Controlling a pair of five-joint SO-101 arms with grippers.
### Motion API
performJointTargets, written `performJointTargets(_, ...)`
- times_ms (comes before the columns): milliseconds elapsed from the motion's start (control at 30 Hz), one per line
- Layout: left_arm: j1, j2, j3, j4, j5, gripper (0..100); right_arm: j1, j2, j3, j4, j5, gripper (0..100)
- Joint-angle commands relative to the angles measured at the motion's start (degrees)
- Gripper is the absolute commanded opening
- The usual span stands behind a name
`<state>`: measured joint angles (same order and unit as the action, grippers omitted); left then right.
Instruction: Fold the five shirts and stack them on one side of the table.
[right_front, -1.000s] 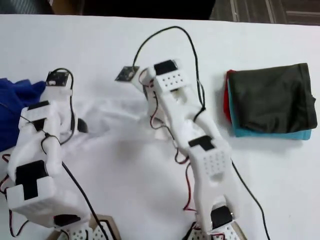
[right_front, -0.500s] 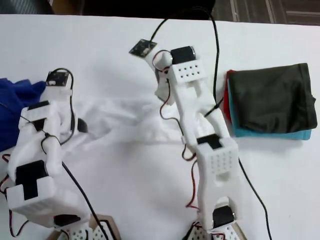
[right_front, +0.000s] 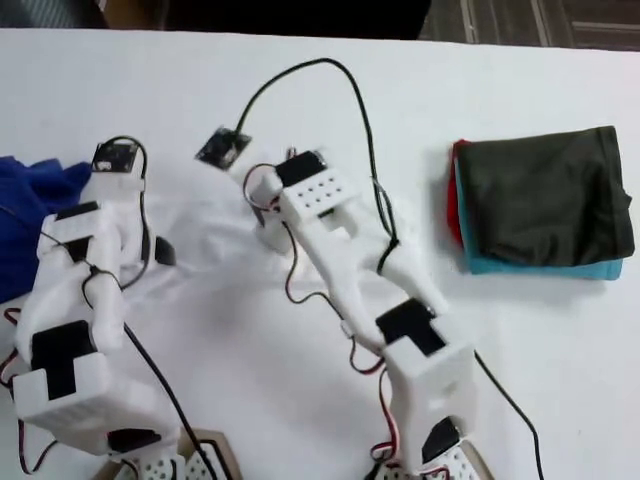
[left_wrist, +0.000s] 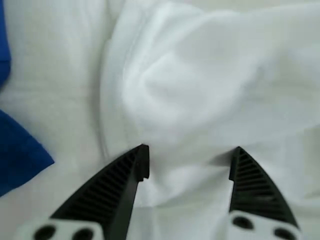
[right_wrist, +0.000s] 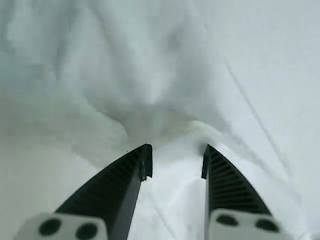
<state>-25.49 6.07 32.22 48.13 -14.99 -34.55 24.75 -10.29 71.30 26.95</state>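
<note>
White shirt (right_front: 225, 250): crumpled mid-table, between arms. Left gripper (left_wrist: 190, 160), right gripper (right_wrist: 175, 155): fingers apart over cloth, possibly straddling a ridge. Advised: pinch edges, draw flat, then fold. Stack (right_front: 545, 205): far right.

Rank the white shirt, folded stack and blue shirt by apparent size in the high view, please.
White shirt or folded stack: unsure, arms hide part of the shirt.
Blue shirt: smallest, cut off at the edge.
</note>
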Motion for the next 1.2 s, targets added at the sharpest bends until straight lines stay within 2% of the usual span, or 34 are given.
performJointTargets(0,0.4,0.2,-1.3,0.2,0.4,28,0.9,0.7,-0.2,-3.4,-1.7,17.3)
performJointTargets(233,0.5,0.2,-1.3,0.2,0.4,28,1.4,1.1,-0.4,-2.1,-1.8,17.3)
performJointTargets(333,0.5,0.2,-1.2,0.2,0.4,28,2.9,-3.8,-4.8,5.7,-1.8,17.3)
performJointTargets(533,0.5,0.2,-1.2,0.2,0.4,28,11.6,-10.9,-4.6,13.9,-1.4,17.3)
performJointTargets(633,0.5,0.2,-1.2,0.2,0.4,28,15.2,-10.6,1.1,13.1,-1.4,17.3)
performJointTargets(900,0.5,0.2,-1.2,0.2,0.4,28,21.6,-10.7,18.3,1.9,-1.0,17.3)
performJointTargets(1033,0.5,0.2,-1.2,0.2,0.4,28,25.5,-11.2,22.3,0.0,4.9,16.2)
performJointTargets(1167,0.5,0.2,-1.2,0.2,0.4,28,29.1,-11.3,22.3,0.4,9.5,8.4)
